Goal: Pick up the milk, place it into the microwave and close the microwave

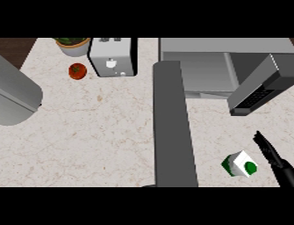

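The small white-and-green milk carton (240, 164), with a round green mark on its face but no legible writing, stands on the pale marbled stone counter (97, 132), in front of the grey microwave (201, 66) with its door (259, 85) swung open. Just right of it, the black right hand (275, 160) holds nothing, fingers straight.

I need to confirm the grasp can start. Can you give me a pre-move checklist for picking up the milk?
1. Milk carton on the counter, upright: ok.
2. Right robot hand open, beside the carton, not touching: ok.
3. Microwave door open: ok.
4. Inside of the microwave free: cannot tell.
5. Left robot hand's position: cannot tell, the left arm is out of view.
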`<action>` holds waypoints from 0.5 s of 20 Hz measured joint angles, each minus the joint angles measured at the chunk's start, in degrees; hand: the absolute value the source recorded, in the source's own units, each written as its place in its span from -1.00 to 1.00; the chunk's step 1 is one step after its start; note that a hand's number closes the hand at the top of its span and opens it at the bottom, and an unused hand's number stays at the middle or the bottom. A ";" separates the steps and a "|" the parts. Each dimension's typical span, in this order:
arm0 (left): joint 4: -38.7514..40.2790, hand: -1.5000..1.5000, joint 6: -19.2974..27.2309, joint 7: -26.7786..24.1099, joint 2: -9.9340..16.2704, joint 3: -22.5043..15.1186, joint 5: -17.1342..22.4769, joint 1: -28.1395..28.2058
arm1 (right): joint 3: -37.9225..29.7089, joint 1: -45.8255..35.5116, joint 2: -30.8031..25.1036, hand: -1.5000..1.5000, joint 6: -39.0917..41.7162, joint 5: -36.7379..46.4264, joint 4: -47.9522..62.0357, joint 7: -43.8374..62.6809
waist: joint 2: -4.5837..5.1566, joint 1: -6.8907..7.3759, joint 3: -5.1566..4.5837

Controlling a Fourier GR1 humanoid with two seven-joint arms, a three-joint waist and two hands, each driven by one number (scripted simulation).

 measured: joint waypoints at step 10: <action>-0.12 -1.00 -1.77 1.01 0.40 1.73 2.41 0.62 | 1.07 -11.21 -1.26 -1.00 -5.90 3.26 22.33 -8.23 | 0.16 0.43 0.10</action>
